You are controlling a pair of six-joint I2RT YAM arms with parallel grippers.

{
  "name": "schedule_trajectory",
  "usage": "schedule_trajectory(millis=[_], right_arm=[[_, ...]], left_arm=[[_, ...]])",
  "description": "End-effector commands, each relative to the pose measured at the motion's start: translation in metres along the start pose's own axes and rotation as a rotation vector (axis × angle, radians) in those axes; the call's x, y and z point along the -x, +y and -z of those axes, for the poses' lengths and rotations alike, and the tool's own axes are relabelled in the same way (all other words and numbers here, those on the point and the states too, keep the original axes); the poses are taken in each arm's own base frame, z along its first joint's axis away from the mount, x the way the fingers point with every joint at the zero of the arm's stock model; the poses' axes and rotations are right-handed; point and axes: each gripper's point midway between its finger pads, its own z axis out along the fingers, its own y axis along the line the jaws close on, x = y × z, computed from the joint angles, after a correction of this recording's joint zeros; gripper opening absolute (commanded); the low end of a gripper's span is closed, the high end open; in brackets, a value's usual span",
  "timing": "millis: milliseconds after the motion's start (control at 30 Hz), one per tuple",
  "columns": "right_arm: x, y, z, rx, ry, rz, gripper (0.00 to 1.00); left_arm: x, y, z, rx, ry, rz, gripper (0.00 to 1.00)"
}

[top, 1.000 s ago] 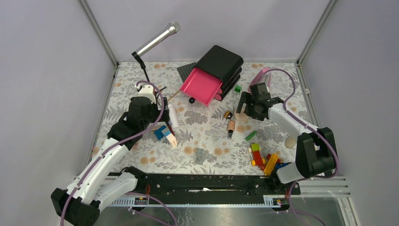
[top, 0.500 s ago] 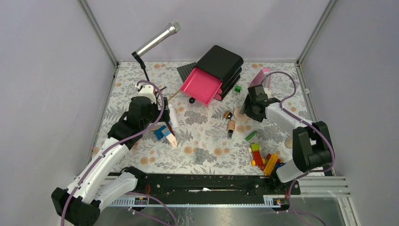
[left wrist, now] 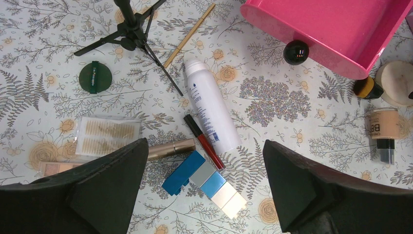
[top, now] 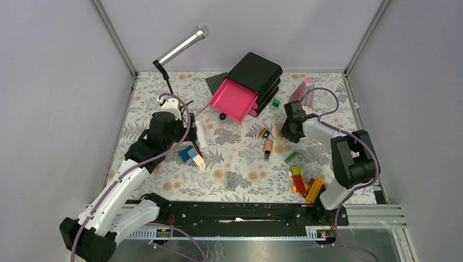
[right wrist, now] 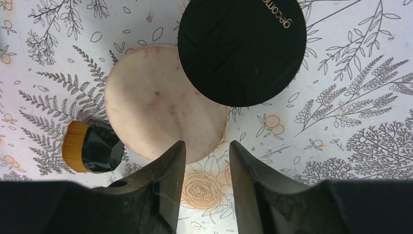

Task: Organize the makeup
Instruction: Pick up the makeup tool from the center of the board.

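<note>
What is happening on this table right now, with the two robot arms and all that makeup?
Two robot arms are set to sort makeup, and nothing is picked up yet. The left gripper hangs wide open above the white tube, thin red pencil and rose-gold lipstick. The right gripper, jaws only narrowly apart, is low over the cream puff that the round black compact partly overlaps. The open pink drawer looks empty. Cosmetics lie scattered on the floral table among building bricks.

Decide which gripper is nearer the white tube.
Left. The left gripper hangs open high above the tube; the right gripper is far across, at the black compact.
</note>
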Motion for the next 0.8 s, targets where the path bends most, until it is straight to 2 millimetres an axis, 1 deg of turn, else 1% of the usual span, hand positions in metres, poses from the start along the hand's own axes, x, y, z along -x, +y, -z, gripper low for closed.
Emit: schedule_trajectory(millis=[0, 67, 167, 267, 367, 500, 667, 767], right_arm=[[0.0, 0.001, -0.007, -0.004, -0.013, -0.015, 0.41], [-0.002, 0.002, -0.009, 0.007, -0.008, -0.014, 0.35], [-0.003, 0.005, -0.01, 0.02, -0.007, -0.014, 0.22], [-0.001, 0.006, -0.007, 0.031, -0.012, -0.008, 0.14], [0.003, 0.01, 0.0, 0.056, -0.028, -0.008, 0.08], [0.008, 0.017, 0.012, 0.102, -0.041, -0.001, 0.06], [0.015, 0.028, 0.033, 0.178, -0.065, -0.011, 0.05], [0.023, 0.033, 0.047, 0.216, -0.094, -0.02, 0.04]], left_arm=[[0.008, -0.004, -0.003, -0.018, -0.032, 0.005, 0.99], [0.008, -0.004, -0.003, -0.02, -0.032, 0.005, 0.99], [0.008, -0.005, -0.003, -0.022, -0.031, 0.005, 0.99], [0.008, -0.005, -0.004, -0.023, -0.03, 0.005, 0.99], [0.008, -0.005, -0.004, -0.023, -0.028, 0.004, 0.99], [0.008, -0.005, -0.004, -0.023, -0.029, 0.005, 0.99], [0.008, -0.004, -0.004, -0.021, -0.029, 0.006, 0.99], [0.008, -0.004, -0.004, -0.019, -0.027, 0.006, 0.99]])
